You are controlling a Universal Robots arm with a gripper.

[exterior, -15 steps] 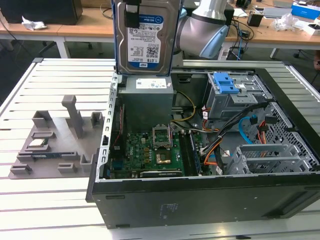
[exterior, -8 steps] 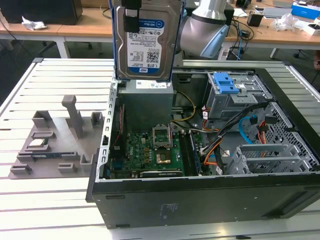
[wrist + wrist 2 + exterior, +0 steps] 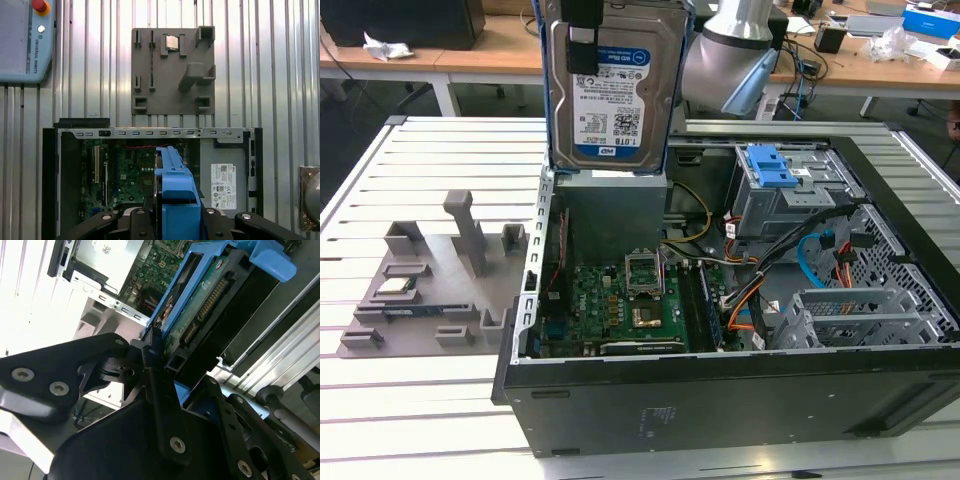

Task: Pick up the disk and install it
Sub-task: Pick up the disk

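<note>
The disk (image 3: pixel 620 100), a silver hard drive with a white-and-blue label in a blue carrier bracket, hangs upright in the air above the open computer case (image 3: pixel 720 395), over its back left corner in the exterior view. My gripper (image 3: pixel 585 45) is shut on the disk's upper end, with a black finger lying across the label face. In the second wrist view the black fingers (image 3: pixel 152 365) clamp the blue bracket, and the disk's (image 3: pixel 210 305) connector edge faces the camera. In the first wrist view the disk's blue bracket (image 3: pixel 176 185) shows edge-on above the gripper (image 3: pixel 175 222), over the case.
Inside the case lie the motherboard (image 3: pixel 620 300), loose cables, a drive cage with a blue latch (image 3: pixel 775 165) and a grey metal cage (image 3: pixel 860 320). A grey fixture tray (image 3: pixel 430 290) sits on the slatted table at the exterior view's left. A teach pendant (image 3: pixel 25 40) lies nearby.
</note>
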